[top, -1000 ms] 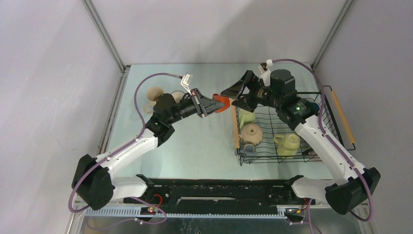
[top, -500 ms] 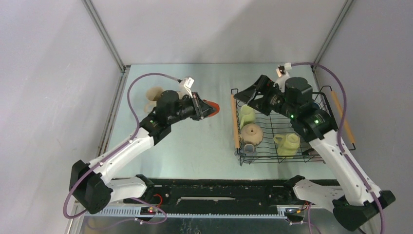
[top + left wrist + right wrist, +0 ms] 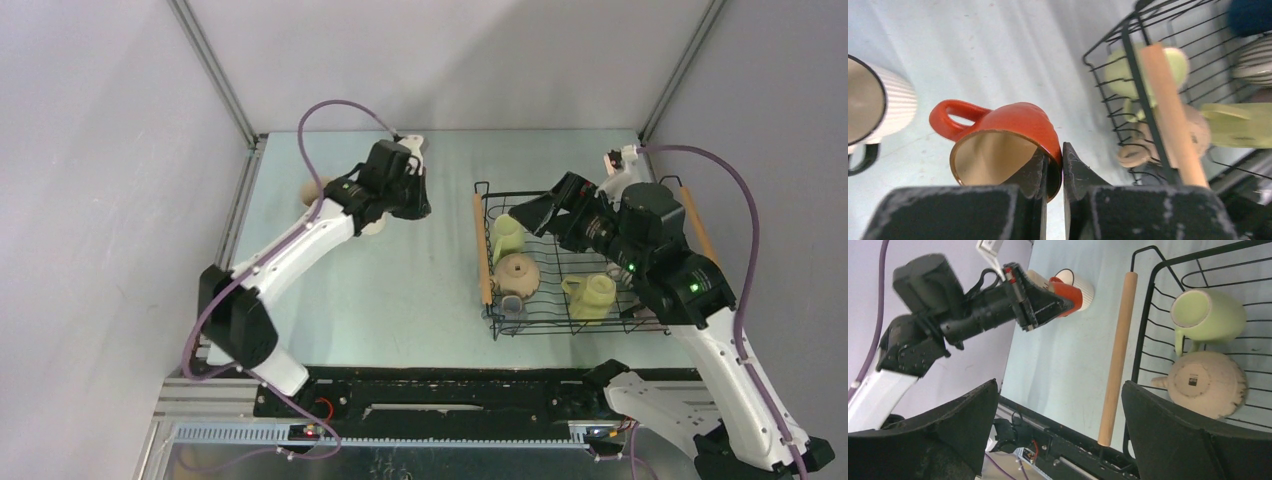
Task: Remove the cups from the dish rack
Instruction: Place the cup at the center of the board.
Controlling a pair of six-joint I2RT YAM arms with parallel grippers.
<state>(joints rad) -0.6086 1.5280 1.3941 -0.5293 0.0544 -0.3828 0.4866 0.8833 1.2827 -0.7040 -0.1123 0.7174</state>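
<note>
Your bench (image 3: 420, 300) has the dish rack (image 3: 545, 250) on its right half. The rack's long axis runs left to right. The left wooden handle (image 3: 482, 250) and the right wooden handle (image 3: 697, 225) sit on its short ends, both lying near-to-far.

Your right gripper (image 3: 1060, 390) hangs over the rack's far-left corner with its jaws spread wide, nothing between them.

Your left gripper (image 3: 1062, 162) is out over the far-left part of the bench, well apart from the rack. It's pinched tight on the rim of the orange-red mug (image 3: 1013, 130), one finger inside and one outside. That mug is tipped over, with its mouth facing back at the wrist camera. Its loop handle points away from the rack, toward the cream ribbed mug (image 3: 878, 110) standing just beside it on the bench. Can't tell if the red one is touching the surface.

Inside the rack, along the left end:
- The pale green mug (image 3: 1208, 315) lies on its side at the far end, with its handle toward the tan mug.
- The tan mug (image 3: 1205, 385) is just nearer than it, upside down with its base up.
- A small grey cup (image 3: 512, 307) sits in the near-left corner.

A second yellow-green mug (image 3: 592, 295) sits mid-rack near the front.
</note>
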